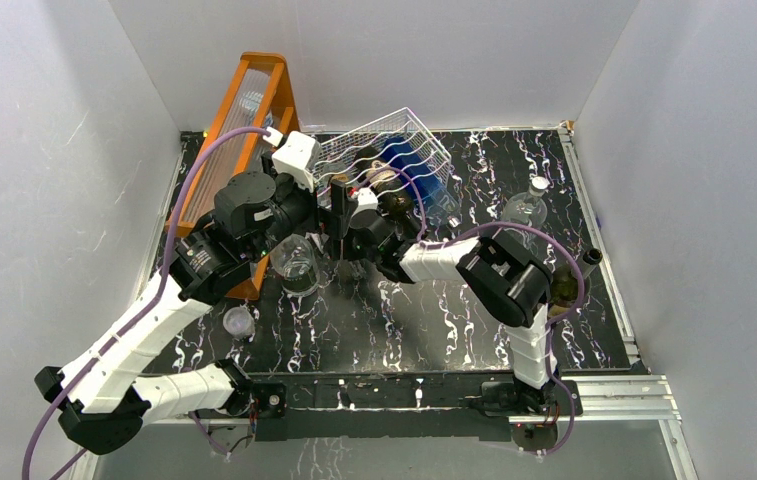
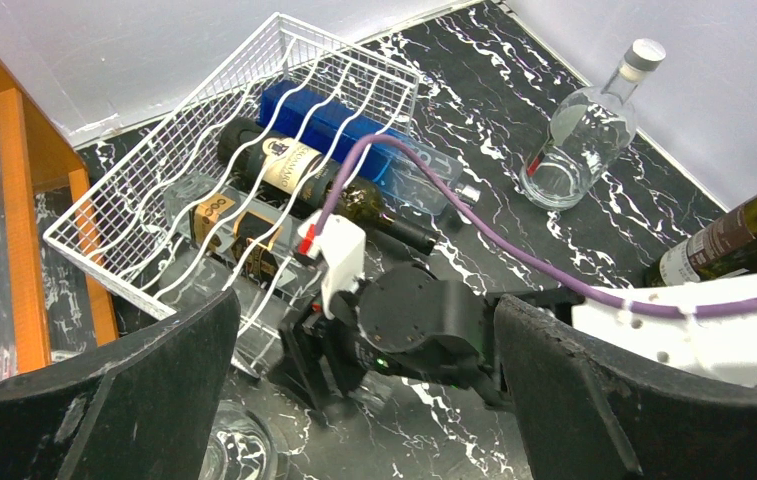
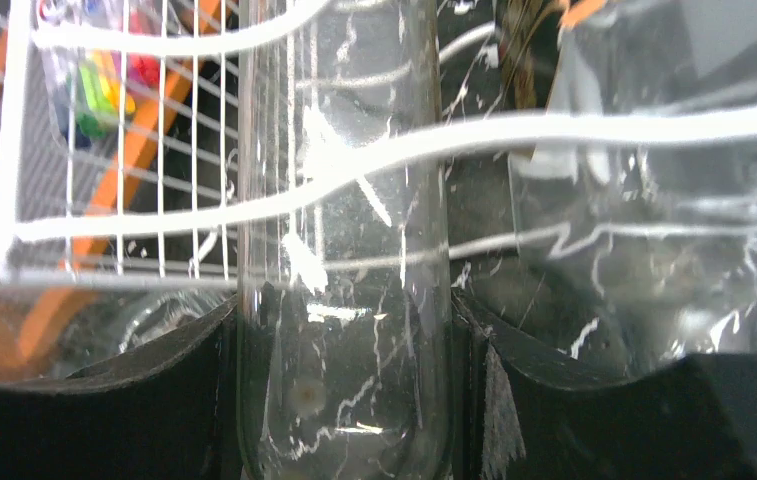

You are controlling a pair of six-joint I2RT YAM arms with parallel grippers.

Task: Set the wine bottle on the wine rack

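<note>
**rackwatcher:** My worry: the right gripper (image 3: 344,345) has the wine bottle (image 3: 344,220) by a slim stretch of clear glass. Its fingers (image 3: 154,400) are about half closed and pressed on both sides. That's slick glass and a narrow hold, so if it twists, the bottle could slip or swing.

**yam_fan:** Yeah, and the wavy wires of the wine rack (image 3: 594,125) cross right over the glass. I reckon a push at an angle could snag a wire and drag the whole rack, which looks tipped up from overhead. The dark bottles (image 2: 299,175) lying inside could get shoved too.

**rackwatcher:** Is it seated in a trough?

**yam_fan:** Can't tell. It runs straight out from between the fingertips, past the rack's near edge and in among the wires. If it's let go too early it might roll back out.

**rackwatcher:** Left gripper (image 2: 364,320)?

**yam_fan:** Spread wide, holding nothing, hovering just beside the right wrist. The arms bumping is the other risk, plus there's a drinking glass (image 1: 294,262) near the left arm.
</note>
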